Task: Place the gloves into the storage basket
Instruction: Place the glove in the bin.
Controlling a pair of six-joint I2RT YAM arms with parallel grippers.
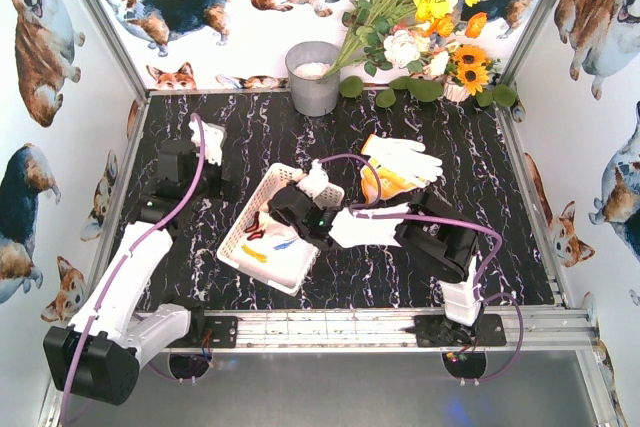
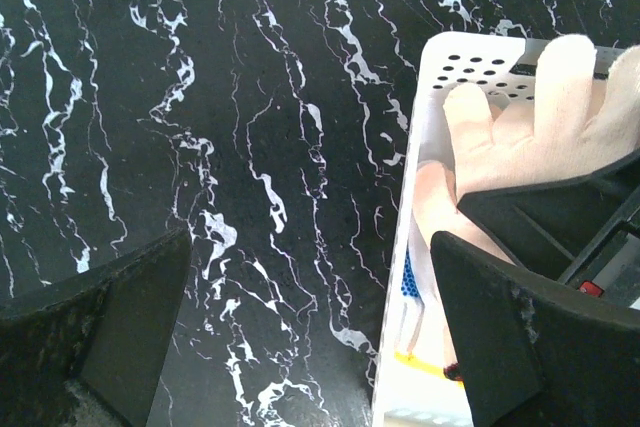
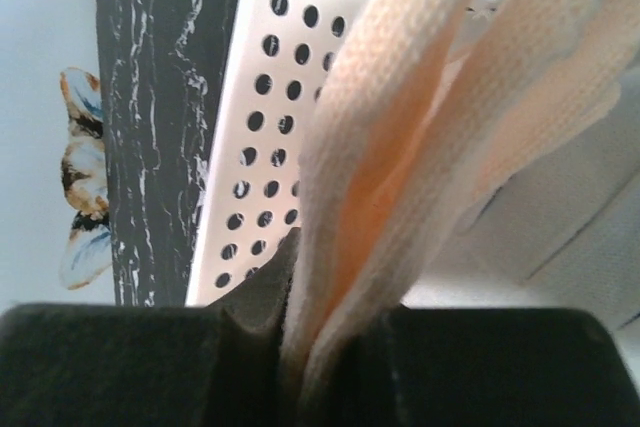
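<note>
The white storage basket [image 1: 262, 197] sits at mid-table; gloves with red, blue and yellow trim [image 1: 265, 240] lie inside it. My right gripper [image 1: 297, 211] hangs over the basket, shut on a cream glove [image 1: 362, 227]. In the right wrist view that glove [image 3: 400, 127] is pinched between the fingers [image 3: 250, 317], with the basket's perforated wall [image 3: 265, 97] beyond. Another white glove with an orange cuff [image 1: 402, 161] lies on the table right of the basket. My left gripper [image 1: 222, 169] is open and empty over bare table left of the basket [image 2: 440, 77]; its view shows the held glove [image 2: 540, 117].
A grey metal bucket [image 1: 313, 77] stands at the back centre, with a bunch of yellow and white flowers [image 1: 420, 7] beside it. Printed walls enclose the black marbled table [image 1: 470, 127]. An aluminium rail [image 1: 330, 327] runs along the near edge.
</note>
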